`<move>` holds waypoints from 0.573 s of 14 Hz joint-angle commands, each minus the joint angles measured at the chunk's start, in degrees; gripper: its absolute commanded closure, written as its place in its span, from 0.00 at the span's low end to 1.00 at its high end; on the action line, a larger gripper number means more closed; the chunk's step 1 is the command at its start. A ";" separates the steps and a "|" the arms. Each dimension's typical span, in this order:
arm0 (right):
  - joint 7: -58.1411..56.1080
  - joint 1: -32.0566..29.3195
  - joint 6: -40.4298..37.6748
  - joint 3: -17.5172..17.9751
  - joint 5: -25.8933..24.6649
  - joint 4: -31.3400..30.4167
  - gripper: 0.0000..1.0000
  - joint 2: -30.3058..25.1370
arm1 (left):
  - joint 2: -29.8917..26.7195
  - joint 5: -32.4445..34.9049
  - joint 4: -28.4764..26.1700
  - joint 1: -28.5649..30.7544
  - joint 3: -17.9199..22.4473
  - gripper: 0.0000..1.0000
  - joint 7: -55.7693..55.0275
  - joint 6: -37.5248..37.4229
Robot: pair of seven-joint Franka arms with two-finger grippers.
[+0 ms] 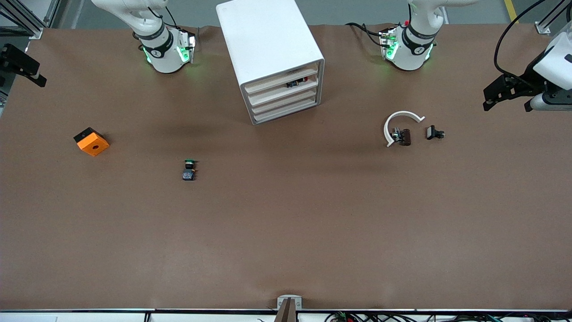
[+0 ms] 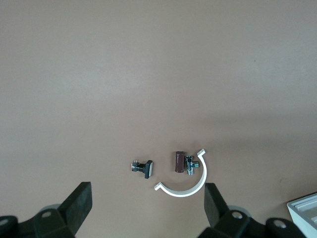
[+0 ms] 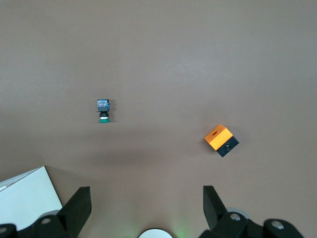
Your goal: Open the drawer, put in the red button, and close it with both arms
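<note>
The white cabinet (image 1: 272,49) stands between the two arm bases, its four cream-fronted drawers pushed in level with one another. In the second drawer (image 1: 281,88) from the top lies a small dark switch with a red cap, the red button (image 1: 297,82), seen over the low front. My left gripper (image 2: 148,208) hangs open and empty over the left arm's end of the table (image 1: 487,99). My right gripper (image 3: 147,208) hangs open and empty over the right arm's end (image 1: 27,67). Both arms are well away from the cabinet.
A green-capped switch (image 1: 189,170) lies nearer the front camera than the cabinet. An orange and black box (image 1: 91,141) sits toward the right arm's end. Toward the left arm's end lie a white curved clip (image 1: 399,120), a brown fitting (image 1: 402,136) and a small black part (image 1: 433,133).
</note>
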 commanded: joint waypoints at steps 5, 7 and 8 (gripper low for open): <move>0.98 -0.74 -1.07 0.56 0.42 1.06 0.00 0.33 | -0.67 0.05 0.30 1.37 0.19 0.00 1.51 -0.71; 1.15 -0.66 -1.07 0.73 0.33 1.15 0.00 0.33 | -0.75 -0.83 -0.05 1.55 0.10 0.00 0.72 -0.36; 1.94 -0.74 -1.16 0.74 0.42 1.06 0.00 0.25 | -0.75 -0.83 -0.22 1.55 0.10 0.00 0.54 0.07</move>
